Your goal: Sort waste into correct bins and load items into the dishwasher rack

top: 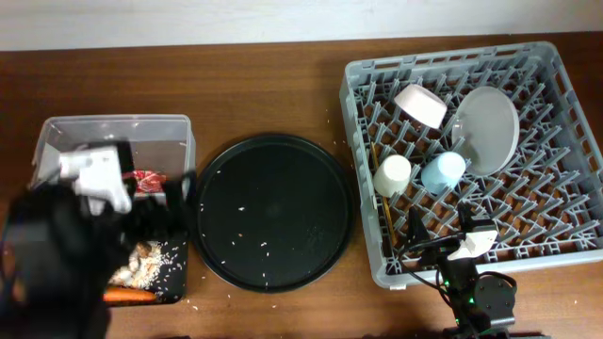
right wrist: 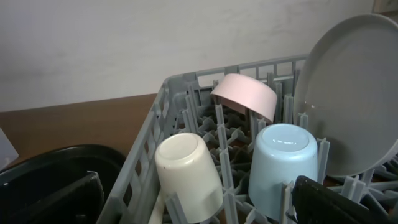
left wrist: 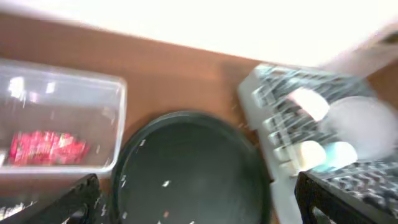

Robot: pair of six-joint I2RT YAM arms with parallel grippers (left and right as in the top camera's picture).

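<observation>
The grey dishwasher rack (top: 565, 235) holds the white bowl (top: 421, 104), the grey-green plate (top: 487, 127), the cream cup (top: 393, 175) and the light-blue cup (top: 443, 171). My right gripper (top: 443, 235) is open and empty at the rack's near edge, facing both upturned cups (right wrist: 186, 171), (right wrist: 283, 165). My left gripper (top: 170, 207) is open and empty (left wrist: 196, 196) over the clear tub (top: 113, 127) and the flat black tray (top: 174, 282). The red wrapper (top: 148, 181) lies in the tub. Rice leftovers (top: 151, 264) and the carrot (top: 127, 295) lie in the black tray. The napkin and brown scrap are hidden.
The large round black tray (top: 273, 212) with scattered rice grains sits between the bins and the rack. Wooden chopsticks (top: 386, 221) lie in the rack's left side. The left arm covers most of both bins. The left wrist view is blurred.
</observation>
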